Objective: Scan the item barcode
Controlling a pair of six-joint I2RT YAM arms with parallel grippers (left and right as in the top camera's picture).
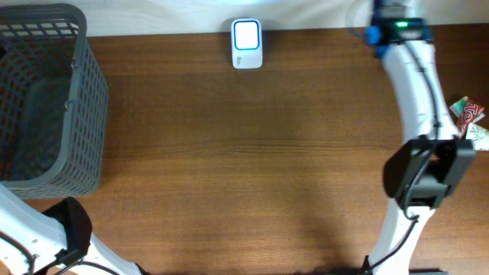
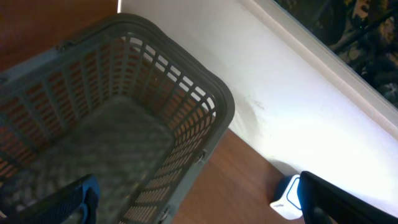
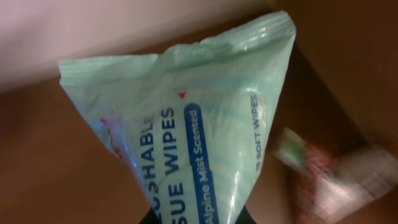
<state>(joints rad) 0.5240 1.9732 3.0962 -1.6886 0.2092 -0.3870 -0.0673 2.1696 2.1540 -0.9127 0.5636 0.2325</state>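
Wooden tabletop carries a white scanner at its far edge, the right gripper pinches a green wipes pack lettered "Alpine Mist Scented" and "SOFT WIPES" near the right edge, and the left gripper gapes empty facing a grey basket.

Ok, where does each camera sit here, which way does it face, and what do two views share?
Overhead: above, looking straight down on the brown wooden table; both white arms show.
Left wrist: on the left arm, facing the grey plastic mesh basket; open fingers at the bottom corners.
Right wrist: on the right arm, facing the pale green wipes packet its shut fingers hold.
Shared: overhead and left wrist both show basket and white blue-lit scanner.
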